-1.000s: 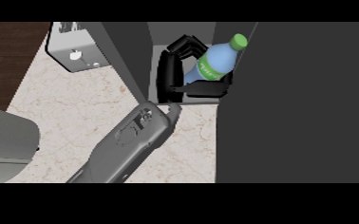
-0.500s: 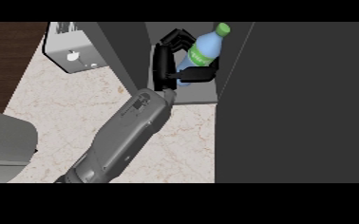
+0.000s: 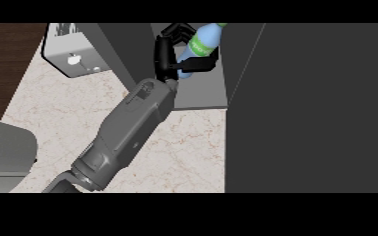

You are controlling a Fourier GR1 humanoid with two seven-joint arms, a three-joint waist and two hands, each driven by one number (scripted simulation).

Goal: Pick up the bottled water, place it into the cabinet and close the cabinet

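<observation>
A black robot hand (image 3: 171, 55) on a grey forearm curls around a clear blue water bottle with a green label (image 3: 198, 47), holding it tilted inside the dark grey open cabinet (image 3: 199, 92), apparently to set it down there.

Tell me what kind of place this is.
Most likely a kitchen: a marbled counter, a dark cabinet standing open, and a small white appliance at the back. A hand holds a water bottle inside the cabinet.
</observation>
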